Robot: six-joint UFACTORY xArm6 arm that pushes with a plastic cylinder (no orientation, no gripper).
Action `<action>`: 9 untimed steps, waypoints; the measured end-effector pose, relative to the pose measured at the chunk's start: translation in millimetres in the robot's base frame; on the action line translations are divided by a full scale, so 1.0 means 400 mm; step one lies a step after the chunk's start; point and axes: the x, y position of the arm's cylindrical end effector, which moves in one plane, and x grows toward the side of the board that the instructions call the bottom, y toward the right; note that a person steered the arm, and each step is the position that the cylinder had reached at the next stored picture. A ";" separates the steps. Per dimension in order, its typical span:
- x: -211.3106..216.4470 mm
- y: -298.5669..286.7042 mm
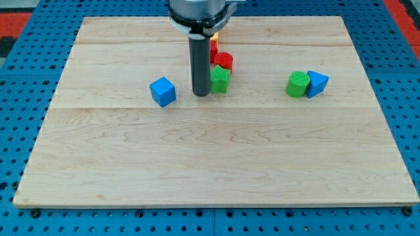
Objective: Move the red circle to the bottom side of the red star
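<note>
Sitting on the wooden board (216, 151), our red circle block (224, 61) looks short and round, just up-right of our bare rod tip (201, 94), which holds nothing.

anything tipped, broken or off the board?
Nothing stands out. All visible blocks sit flat on the board. My tip is just at the view's left of the green star, with the red circle directly above it. The rod hides blocks behind it.

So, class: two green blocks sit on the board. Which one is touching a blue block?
The green block at the view's right, pressed against the blue block. The other green block sits beside my tip, below a red one.
</note>
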 end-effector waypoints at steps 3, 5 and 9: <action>-0.085 0.322; -0.201 0.278; -0.198 0.092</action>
